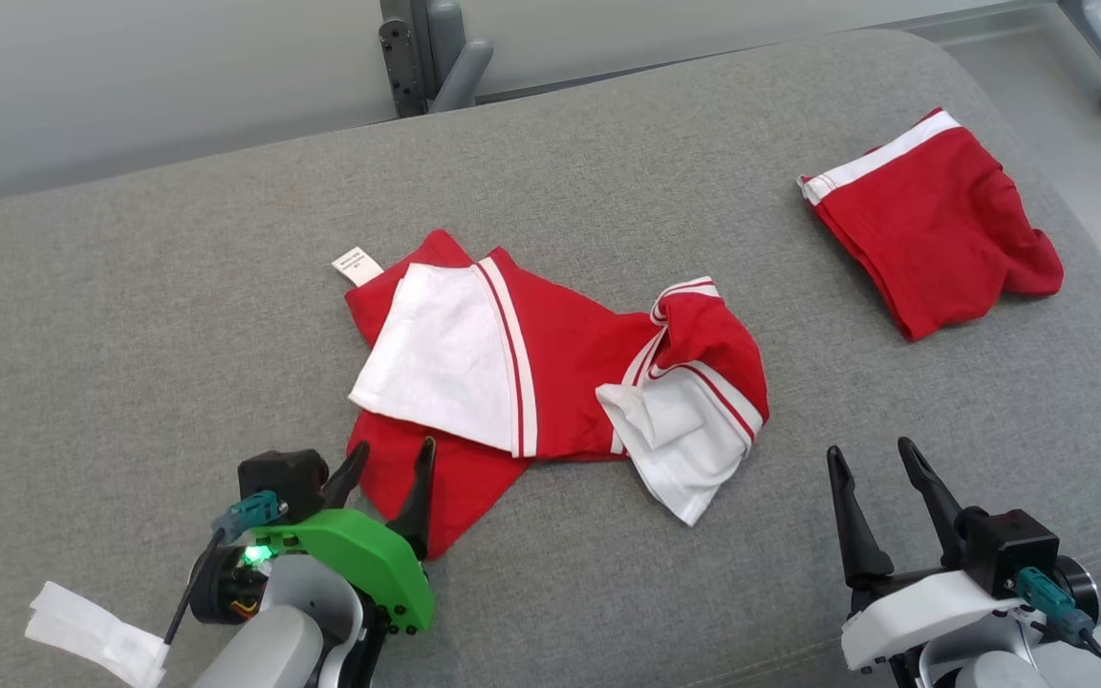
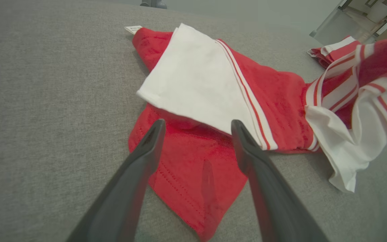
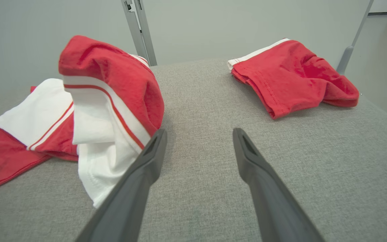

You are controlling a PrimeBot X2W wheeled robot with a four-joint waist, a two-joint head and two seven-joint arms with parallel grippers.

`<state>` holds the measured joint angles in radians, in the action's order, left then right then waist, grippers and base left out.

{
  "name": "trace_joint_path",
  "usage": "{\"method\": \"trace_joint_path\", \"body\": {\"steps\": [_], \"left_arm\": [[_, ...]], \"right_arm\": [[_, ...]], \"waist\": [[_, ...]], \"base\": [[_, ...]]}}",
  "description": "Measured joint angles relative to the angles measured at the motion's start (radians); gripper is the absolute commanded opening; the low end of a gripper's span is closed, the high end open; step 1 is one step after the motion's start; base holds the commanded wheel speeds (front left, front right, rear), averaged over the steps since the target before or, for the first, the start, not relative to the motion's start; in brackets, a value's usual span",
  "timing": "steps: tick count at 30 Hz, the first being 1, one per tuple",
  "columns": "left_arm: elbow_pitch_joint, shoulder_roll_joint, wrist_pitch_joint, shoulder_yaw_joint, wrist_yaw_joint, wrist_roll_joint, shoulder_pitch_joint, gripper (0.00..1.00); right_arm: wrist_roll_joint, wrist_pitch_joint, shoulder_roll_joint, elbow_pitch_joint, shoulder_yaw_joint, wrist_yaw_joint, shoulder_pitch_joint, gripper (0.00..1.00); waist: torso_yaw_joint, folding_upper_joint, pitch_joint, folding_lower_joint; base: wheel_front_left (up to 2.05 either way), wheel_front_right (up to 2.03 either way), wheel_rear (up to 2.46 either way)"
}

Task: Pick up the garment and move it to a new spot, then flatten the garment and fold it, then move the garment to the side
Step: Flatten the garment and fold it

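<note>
Surface: the grey cushion [image 1: 130, 334] carries everything; the work sits at its middle.
Left gripper [image 1: 394, 447]: jaws spread wide, nothing between them. It hovers at 7 o'clock of the garment, its fingertips over the red corner [image 1: 445, 483].
Garment [image 1: 570, 354]: red with white panels, lying crumpled and twisted at the centre. The care label [image 1: 357, 265] pokes out at 10 o'clock and a white panel [image 1: 436, 358] is folded over the red body.
Bunched end [image 1: 694, 401]: at 3 o'clock of the garment, striped trim and white cloth stand rolled up off the cushion.
Right gripper [image 1: 870, 449]: equally wide open and empty, at 4 o'clock of the garment, just beside the bunched end but not touching it.
Second garment [image 1: 933, 229]: red, loosely folded, well apart at 2 o'clock.
Step, as I judge it: flattening.
Doing it well: pinch the red corner low, taking cloth and not cushion; let the right gripper take the bunched end by its outer edge. Draw the two apart toward 9 and 3 o'clock, staying close to the cushion, so the twist unrolls rather than tightens.
Risk: catching several layers keeps the fold locked in.
</note>
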<state>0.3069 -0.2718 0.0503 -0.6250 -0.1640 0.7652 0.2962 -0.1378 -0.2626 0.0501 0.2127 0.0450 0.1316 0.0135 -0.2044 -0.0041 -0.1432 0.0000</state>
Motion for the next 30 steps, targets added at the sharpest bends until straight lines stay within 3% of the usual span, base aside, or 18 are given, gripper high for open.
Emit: {"method": "trace_joint_path", "body": {"steps": [6, 30], "left_arm": [[0.07, 0.019, -0.021, 0.017, 0.023, 0.058, -0.008, 1.0], [0.182, 0.036, -0.005, 0.067, 0.016, 0.073, 0.135, 1.0]], "right_arm": [[0.008, 0.0, 0.0, -0.002, -0.009, 0.0, 0.005, 1.0], [-0.01, 0.0, 0.0, -0.001, 0.006, 0.0, 0.044, 1.0]], "waist": [[-0.004, 0.0, -0.024, 0.0], [-0.039, 0.0, -0.098, 0.0]], "base": [[0.0, 0.0, 0.0], [0.0, 0.0, 0.0]]}}
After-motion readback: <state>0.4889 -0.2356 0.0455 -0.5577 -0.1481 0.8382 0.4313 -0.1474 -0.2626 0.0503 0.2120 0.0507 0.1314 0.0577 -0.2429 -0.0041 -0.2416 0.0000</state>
